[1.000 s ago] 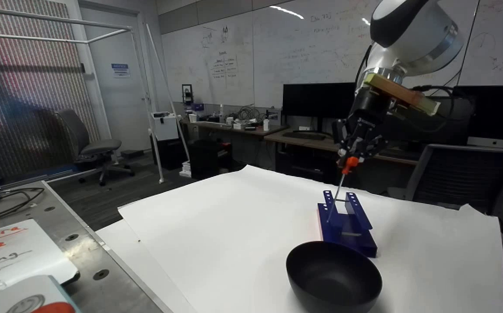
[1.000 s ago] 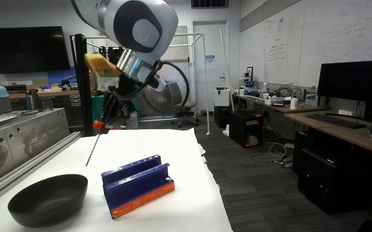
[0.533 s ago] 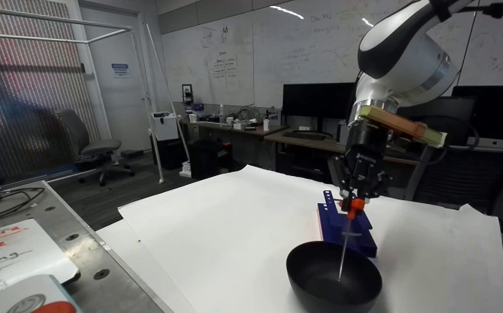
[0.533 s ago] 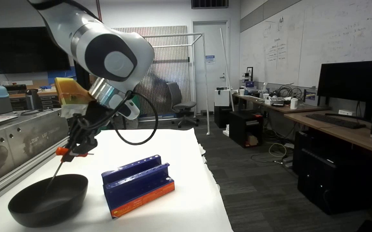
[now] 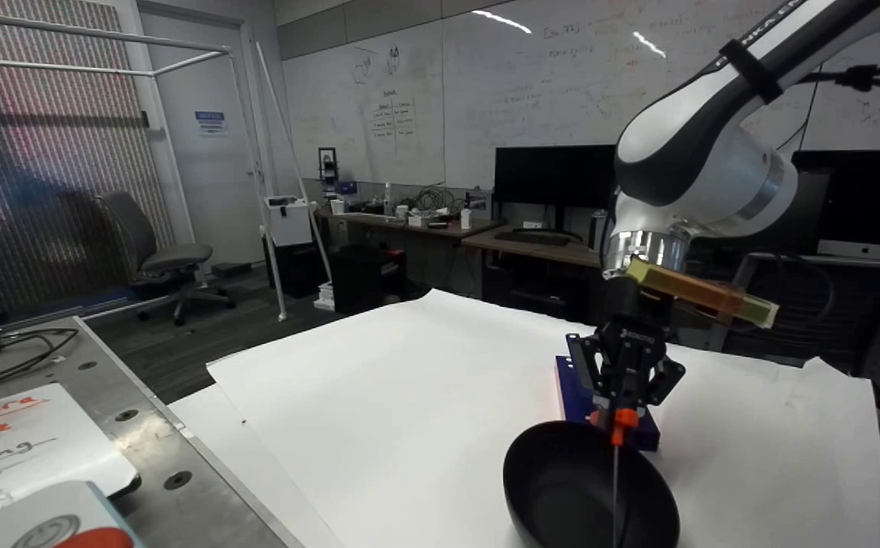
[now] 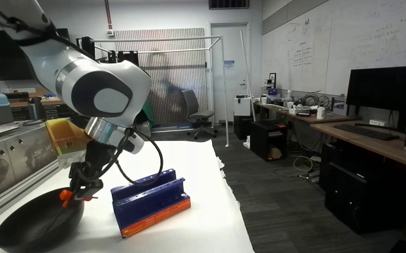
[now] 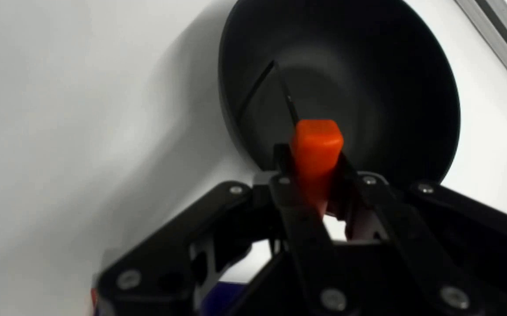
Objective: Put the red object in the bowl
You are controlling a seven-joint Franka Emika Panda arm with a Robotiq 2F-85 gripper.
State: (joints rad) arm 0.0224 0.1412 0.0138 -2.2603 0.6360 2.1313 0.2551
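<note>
The red object has an orange-red handle [image 5: 623, 425] and a thin dark shaft; the handle also shows in an exterior view [image 6: 65, 196] and the wrist view [image 7: 318, 142]. My gripper [image 7: 313, 164] is shut on the handle; it also shows in both exterior views [image 5: 615, 411] [image 6: 76, 197]. It stands just over the rim on the blue block's side. The black bowl [image 5: 554, 487] also shows in an exterior view [image 6: 24, 221] and the wrist view [image 7: 394, 87]. The shaft slants down into the bowl, its tip at the inside. The bowl looks slightly tilted. Whether my fingers touch the rim is unclear.
A blue block-like holder [image 6: 150, 200] with an orange strip stands close beside the bowl, partly behind my gripper in an exterior view [image 5: 571, 392]. A metal rail and bench [image 6: 31, 151] run along the white-covered table [image 5: 379, 411].
My gripper has moved from above the blue holder over to the bowl and down, carrying the red object. The shaft now reaches into the bowl, and the bowl has shifted and tipped slightly.
</note>
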